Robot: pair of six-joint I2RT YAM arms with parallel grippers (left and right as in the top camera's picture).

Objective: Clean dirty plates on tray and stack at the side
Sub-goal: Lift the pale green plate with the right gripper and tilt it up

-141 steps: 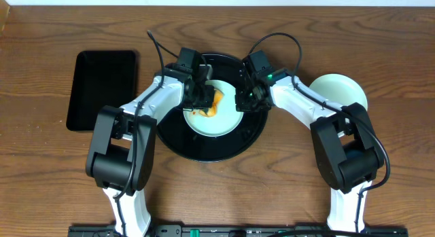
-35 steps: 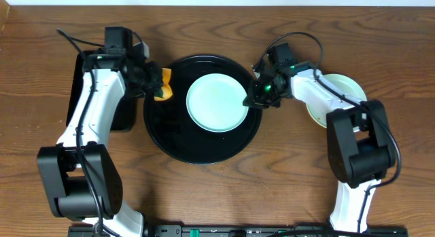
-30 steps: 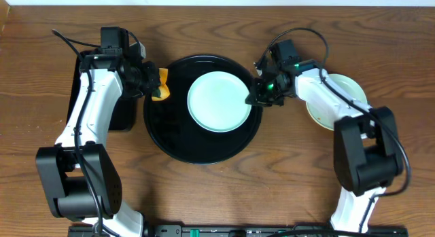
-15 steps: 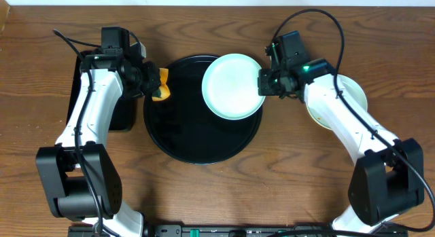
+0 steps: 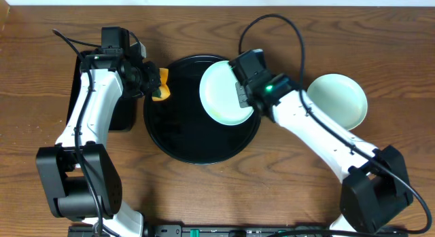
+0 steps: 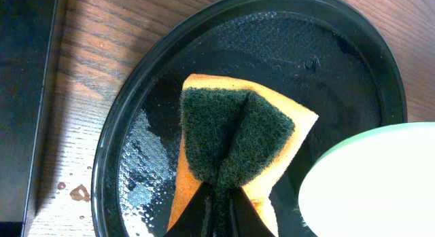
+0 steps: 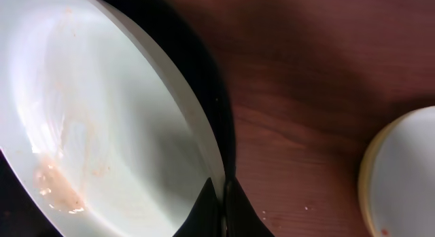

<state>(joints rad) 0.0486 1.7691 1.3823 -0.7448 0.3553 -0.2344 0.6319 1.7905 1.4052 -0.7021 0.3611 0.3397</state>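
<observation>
Overhead: right claw (image 5: 249, 106) nudged gripped plate (image 5: 221, 92) leftward.

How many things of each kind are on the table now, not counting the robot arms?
Plates: 3, a mint plate in the right claw, a second mint plate at the right, a yellow plate under it.
Trays: 2, the round black tray and the rectangular black tray.
Sponge: 1, in the left claw.
Total: 6.
</observation>
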